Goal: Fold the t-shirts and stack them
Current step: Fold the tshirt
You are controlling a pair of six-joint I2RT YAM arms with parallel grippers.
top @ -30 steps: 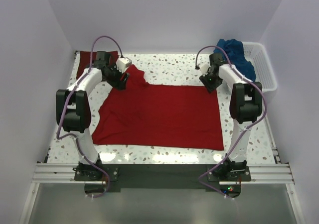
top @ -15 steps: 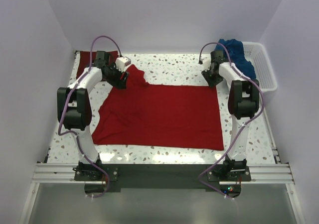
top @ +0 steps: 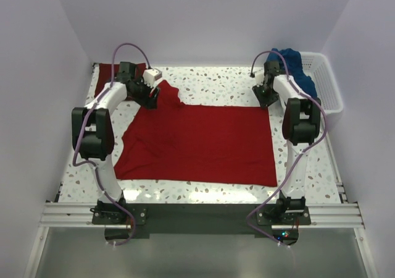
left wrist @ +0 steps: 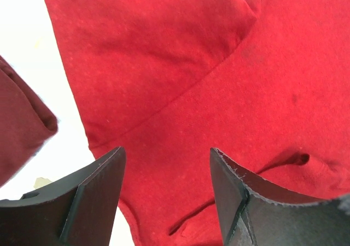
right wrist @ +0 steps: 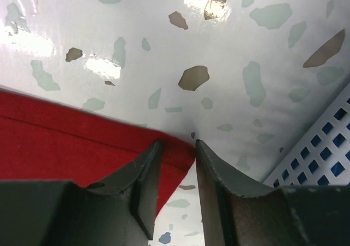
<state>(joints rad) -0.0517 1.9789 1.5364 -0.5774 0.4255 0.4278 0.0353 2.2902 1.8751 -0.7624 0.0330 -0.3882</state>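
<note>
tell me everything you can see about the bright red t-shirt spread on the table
The bright red t-shirt is plain soft cloth, spread nearly flat across the middle of the speckled table, with light wrinkles toward its left side. One short sleeve sticks out at the far left corner, its seam plain in the left wrist view. The left claw hangs open just above that sleeve area. The right claw straddles the far right corner, jaws narrowly apart.
</note>
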